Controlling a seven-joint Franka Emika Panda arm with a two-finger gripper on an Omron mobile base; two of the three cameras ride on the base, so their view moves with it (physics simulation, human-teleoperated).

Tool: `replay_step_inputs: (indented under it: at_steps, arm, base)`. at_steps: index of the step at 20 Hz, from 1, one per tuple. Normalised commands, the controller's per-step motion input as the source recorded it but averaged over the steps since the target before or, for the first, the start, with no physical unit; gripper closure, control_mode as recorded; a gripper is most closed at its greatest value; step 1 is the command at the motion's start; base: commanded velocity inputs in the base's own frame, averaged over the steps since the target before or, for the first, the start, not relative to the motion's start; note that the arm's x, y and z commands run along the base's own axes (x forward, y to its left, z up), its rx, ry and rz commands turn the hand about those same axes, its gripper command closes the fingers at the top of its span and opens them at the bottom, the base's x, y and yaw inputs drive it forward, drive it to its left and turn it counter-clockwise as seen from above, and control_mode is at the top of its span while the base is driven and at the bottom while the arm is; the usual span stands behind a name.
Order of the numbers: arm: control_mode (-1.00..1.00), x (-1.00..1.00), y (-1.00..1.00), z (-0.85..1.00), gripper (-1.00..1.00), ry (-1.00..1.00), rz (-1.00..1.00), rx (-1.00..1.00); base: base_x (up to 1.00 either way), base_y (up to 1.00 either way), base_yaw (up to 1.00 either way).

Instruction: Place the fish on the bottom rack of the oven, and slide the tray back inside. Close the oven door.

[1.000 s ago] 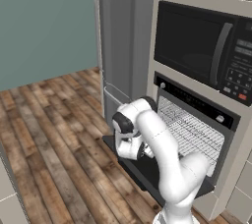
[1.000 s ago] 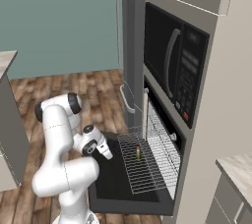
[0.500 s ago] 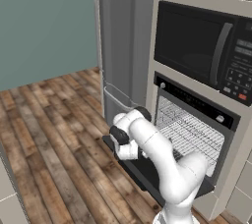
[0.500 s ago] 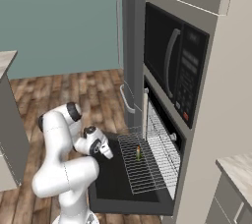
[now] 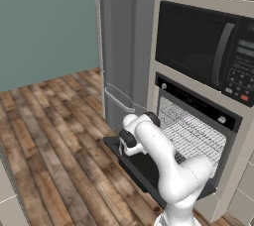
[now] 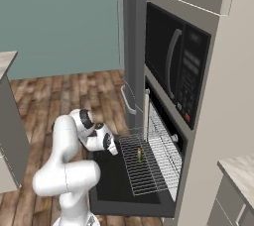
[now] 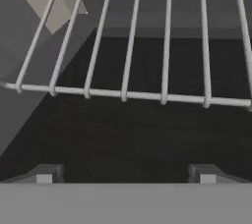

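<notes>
Nearer the tray (image 7: 133,93), hand (image 7: 125,173) lower.

A black microwave (image 5: 198,46) sits built into the beige cabinet column (image 6: 233,96), its curved grey handle (image 5: 222,46) running down beside a dark keypad (image 5: 241,71). To the left of that column stands a tall grey refrigerator (image 5: 124,36) with a pale bar handle (image 5: 118,102) low on its front. The floor (image 5: 49,136) is brown wood planking, and the far wall (image 5: 44,22) is teal. A pale countertop corner (image 6: 240,168) shows at the right.
</notes>
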Motion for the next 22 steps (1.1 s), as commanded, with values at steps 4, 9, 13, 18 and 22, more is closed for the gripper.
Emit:
replay_step_inputs:
  at_steps: [4, 9, 13, 18, 22]
  arm:
    - [-1.0, 0.32, -0.3, -0.62, -1.0, 0.0, 0.0, 0.0]
    - [-1.0, 0.44, -0.25, -0.64, -1.0, 0.0, 0.0, 0.0]
    - [-1.0, 0.37, -0.11, -0.72, -1.0, 0.0, 0.0, 0.0]
    - [-1.0, 0.29, -0.52, -0.51, -1.0, 0.0, 0.0, 0.0]
    - [-1.0, 0.29, -0.94, -0.31, -1.0, 0.0, 0.0, 0.0]
  base:
    - [0.0, 0.0, 0.0]
    - [0.0, 0.0, 0.0]
    - [0.0, 0.0, 0.0]
    - [0.0, 0.0, 0.0]
    - [0.0, 0.0, 0.0]
